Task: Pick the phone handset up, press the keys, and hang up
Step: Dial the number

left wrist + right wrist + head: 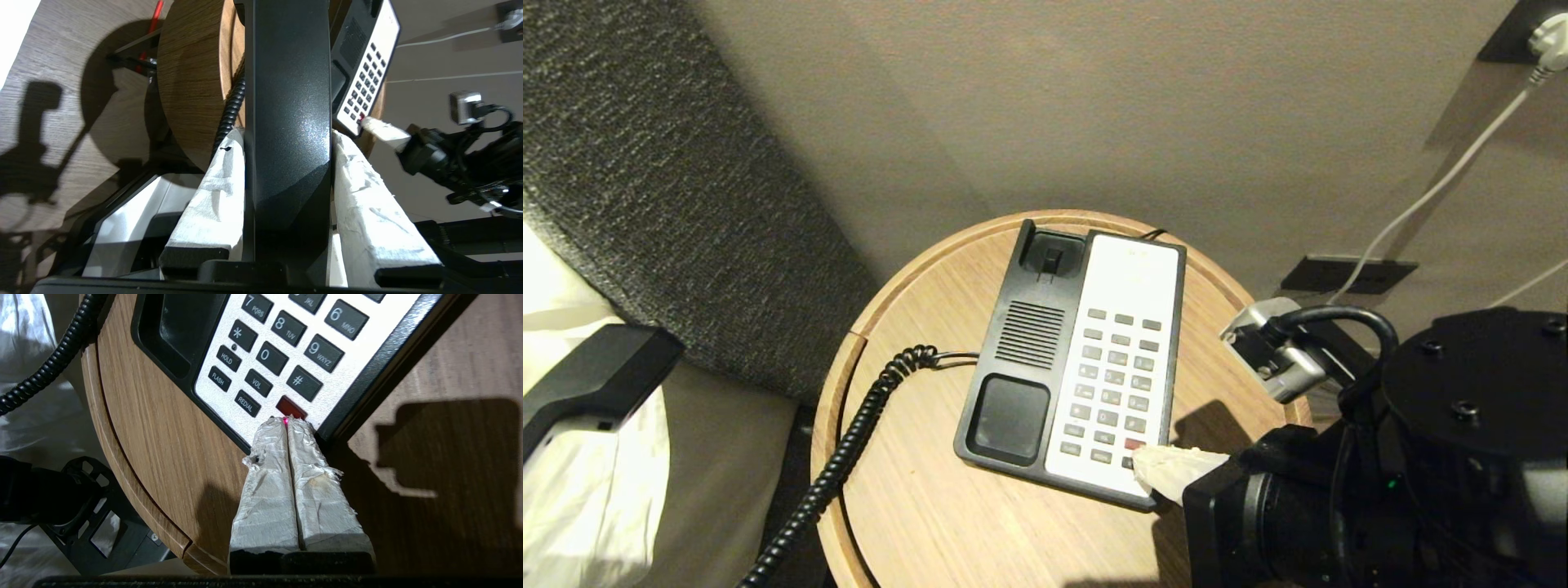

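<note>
Pressing with my right end effector (288,424), tape-wrapped fingers closed together, empty, tips at the red button beneath the grey rectangular keys (282,355); my left end effector (288,134) clamps the long black plastic handset (288,102) off the round wooden surface (915,506).

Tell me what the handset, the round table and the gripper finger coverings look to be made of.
Phone handset: likely moulded black plastic, finely textured, with a speckled sheen under the light. Table: pale wood or wood-look laminate, with straight grain lines and a raised rim. Right gripper fingers: wrapped in white, crinkled tape or cloth, frayed at the edges; the left gripper is wrapped likewise.
</note>
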